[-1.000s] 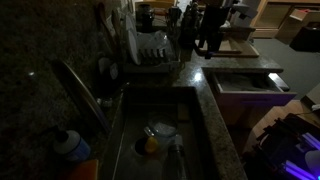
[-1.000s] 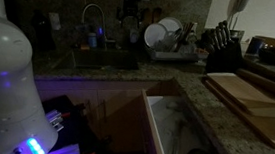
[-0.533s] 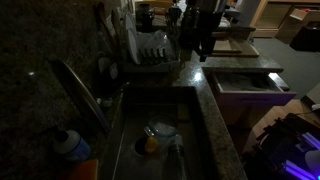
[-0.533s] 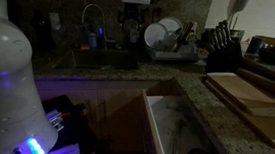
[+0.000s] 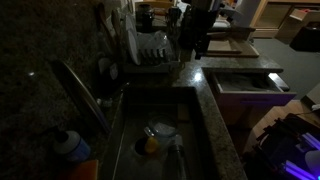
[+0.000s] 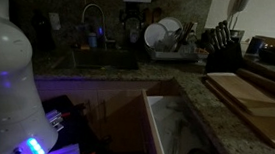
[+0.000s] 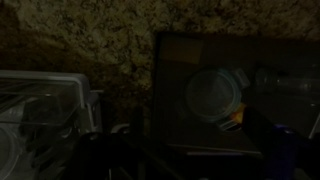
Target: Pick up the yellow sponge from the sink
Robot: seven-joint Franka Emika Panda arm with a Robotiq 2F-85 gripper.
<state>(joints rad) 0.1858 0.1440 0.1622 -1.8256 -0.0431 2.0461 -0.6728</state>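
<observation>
The sink is a deep dark basin set in speckled stone, seen in both exterior views and in the wrist view. I cannot make out for certain which shape is the yellow sponge; the basin is very dark. A white round dish and an orange-yellow lump lie in the basin, and both show in the wrist view, the dish and the lump. My gripper hangs above the counter by the dish rack, beyond the sink's far end. It is a dark outline, but it is open.
A curved faucet stands at the sink's side, with a blue bottle near it. A dish rack with plates sits beyond the sink. An open drawer juts from the counter. A knife block and cutting board stand on the counter.
The gripper has shifted a little sideways over the counter, toward the line of the sink. Nothing in the basin has moved.
</observation>
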